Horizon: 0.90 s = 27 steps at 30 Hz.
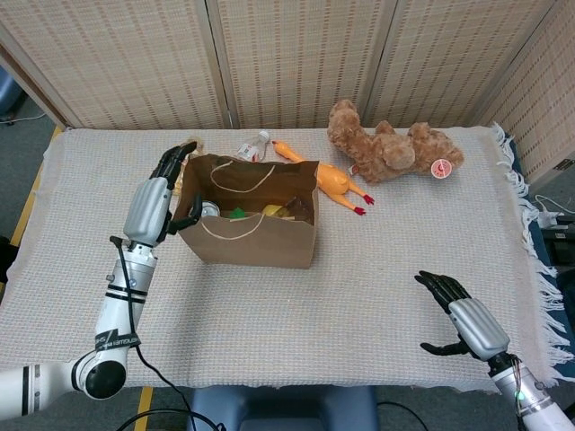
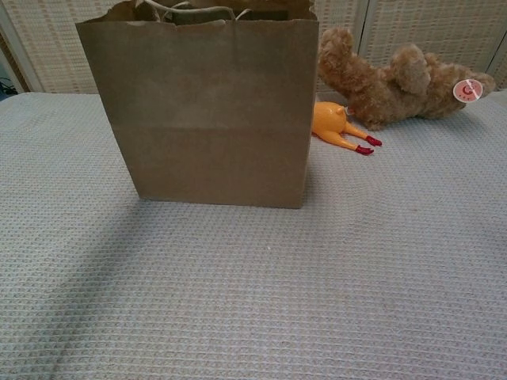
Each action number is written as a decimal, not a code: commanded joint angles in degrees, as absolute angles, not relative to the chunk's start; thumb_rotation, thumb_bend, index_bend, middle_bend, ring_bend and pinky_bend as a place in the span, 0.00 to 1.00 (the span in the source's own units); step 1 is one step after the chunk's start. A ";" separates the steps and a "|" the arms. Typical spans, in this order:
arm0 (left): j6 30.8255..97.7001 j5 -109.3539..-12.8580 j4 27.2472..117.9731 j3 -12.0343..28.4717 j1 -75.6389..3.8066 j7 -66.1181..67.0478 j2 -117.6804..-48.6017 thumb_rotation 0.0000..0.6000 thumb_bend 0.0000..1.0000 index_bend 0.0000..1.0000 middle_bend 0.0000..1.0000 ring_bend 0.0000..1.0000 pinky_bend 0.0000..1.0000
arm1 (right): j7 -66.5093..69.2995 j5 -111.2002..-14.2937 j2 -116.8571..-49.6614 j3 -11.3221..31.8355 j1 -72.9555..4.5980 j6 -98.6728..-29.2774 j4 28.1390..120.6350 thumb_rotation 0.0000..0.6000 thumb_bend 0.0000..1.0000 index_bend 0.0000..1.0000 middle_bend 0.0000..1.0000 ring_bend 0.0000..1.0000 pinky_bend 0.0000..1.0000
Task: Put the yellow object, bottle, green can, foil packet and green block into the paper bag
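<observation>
At far left of the bench [image 1: 377, 296], the left hand [image 1: 153, 202] is hovering just beside the bag's [image 1: 260, 235] left wall, fingers apart and holding nothing. Behind it, a foil packet [image 1: 178, 180] is mostly hiding at the bag's rear corner. The bag is standing upright and open; inside, a can [image 1: 209, 209], a green block [image 1: 237, 213] and a yellow object [image 1: 276, 212] are lying on the bottom. A bottle [image 1: 252, 147] is lying on the cloth just behind the bag. A rubber chicken [image 1: 325, 177] is lying against the bag's right rear corner, and a teddy bear [image 1: 393, 148] is sprawling beyond it. At near right, well apart from everything, the right hand [image 1: 458, 314] is hanging over the cloth, fingers spread and empty.
</observation>
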<state>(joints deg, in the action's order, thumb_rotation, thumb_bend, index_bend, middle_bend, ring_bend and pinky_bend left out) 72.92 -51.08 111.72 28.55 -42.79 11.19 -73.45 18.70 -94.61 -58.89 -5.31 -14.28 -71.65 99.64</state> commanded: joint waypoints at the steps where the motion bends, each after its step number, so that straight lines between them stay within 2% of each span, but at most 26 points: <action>1: 74.40 -52.32 112.93 28.08 -38.69 7.07 -69.71 1.00 0.62 0.08 0.09 0.02 0.17 | 18.74 -94.62 -58.92 -5.29 -14.25 -71.72 99.59 1.00 0.03 0.00 0.00 0.00 0.00; 5: 74.84 -55.79 111.88 25.40 -33.67 3.72 -65.03 1.00 0.64 0.09 0.10 0.02 0.17 | 18.72 -94.57 -58.92 -5.27 -14.28 -71.62 99.50 1.00 0.03 0.00 0.00 0.00 0.00; 8: 75.30 -64.25 108.78 19.20 -29.68 4.46 -61.73 1.00 0.65 0.09 0.10 0.02 0.17 | 18.38 -94.39 -58.88 -5.29 -14.38 -71.24 99.52 1.00 0.03 0.00 0.00 0.00 0.00; 10: 77.04 -71.70 105.60 13.78 -26.76 6.83 -60.54 1.00 0.61 0.09 0.10 0.02 0.17 | 17.87 -94.15 -58.98 -5.19 -14.41 -71.07 99.56 1.00 0.03 0.00 0.00 0.00 0.00; 14: 83.37 -80.90 101.02 6.17 -21.03 11.80 -62.93 1.00 0.49 0.08 0.09 0.01 0.15 | 16.23 -93.88 -59.42 -4.85 -14.32 -71.30 99.50 1.00 0.03 0.00 0.00 0.00 0.00; 21: 92.06 -85.68 96.21 -0.74 -12.03 13.92 -69.80 1.00 0.44 0.01 0.03 0.00 0.10 | 14.32 -94.03 -60.06 -4.66 -13.97 -71.96 99.18 1.00 0.03 0.00 0.00 0.00 0.00; 27: 97.31 -88.61 90.55 -2.96 -6.88 13.41 -74.05 1.00 0.43 0.00 0.00 0.00 0.08 | 13.00 -93.38 -60.38 -4.39 -13.88 -71.84 99.04 1.00 0.03 0.00 0.00 0.00 0.00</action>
